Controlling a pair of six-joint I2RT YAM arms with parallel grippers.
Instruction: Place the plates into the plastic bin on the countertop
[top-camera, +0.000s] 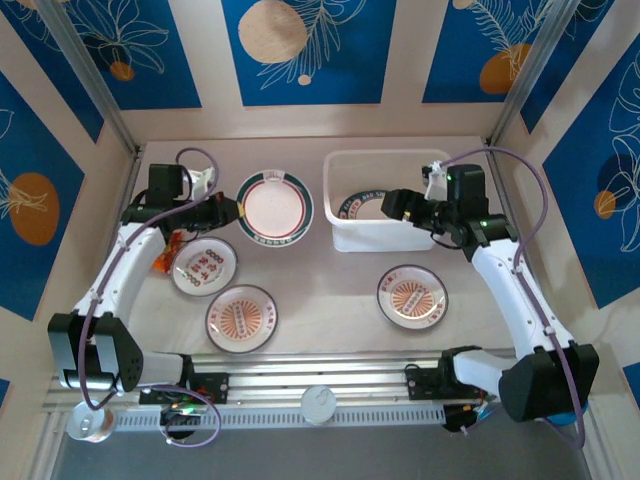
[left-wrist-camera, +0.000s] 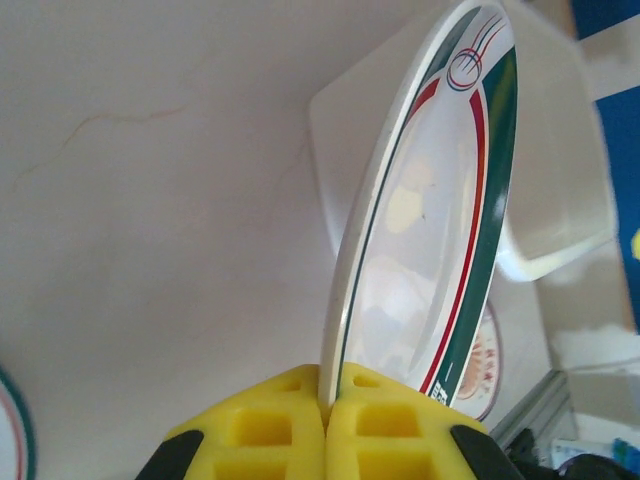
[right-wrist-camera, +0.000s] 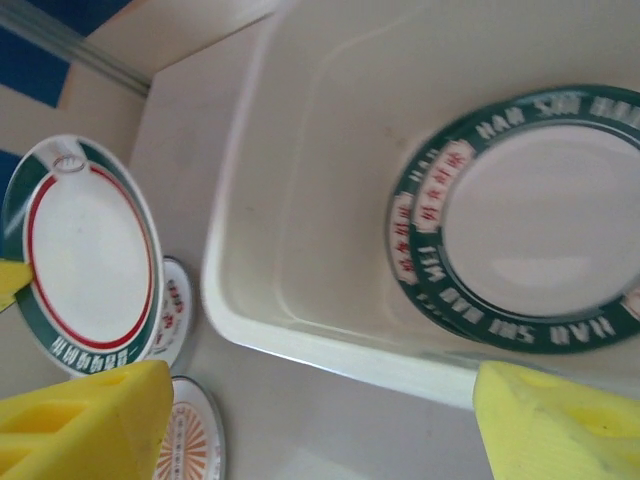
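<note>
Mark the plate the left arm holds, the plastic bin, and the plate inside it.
Held green-rimmed plate (left-wrist-camera: 420, 230): left wrist view, white centre.
Plastic bin (top-camera: 370, 239): top external view, near wall.
Plate in the bin (right-wrist-camera: 540, 215): right wrist view, plain centre.

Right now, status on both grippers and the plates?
Left gripper shut on green-rimmed plate, left of the plastic bin. Right gripper open over the bin, plates inside. Three plates on countertop. Nothing seen between held plate and bin.

The white plastic bin (top-camera: 345, 238) holds green-rimmed plates (right-wrist-camera: 530, 220). Another green-rimmed plate (top-camera: 275, 207) is raised just left of it; three plates (top-camera: 241, 318) lie flat in front.
</note>
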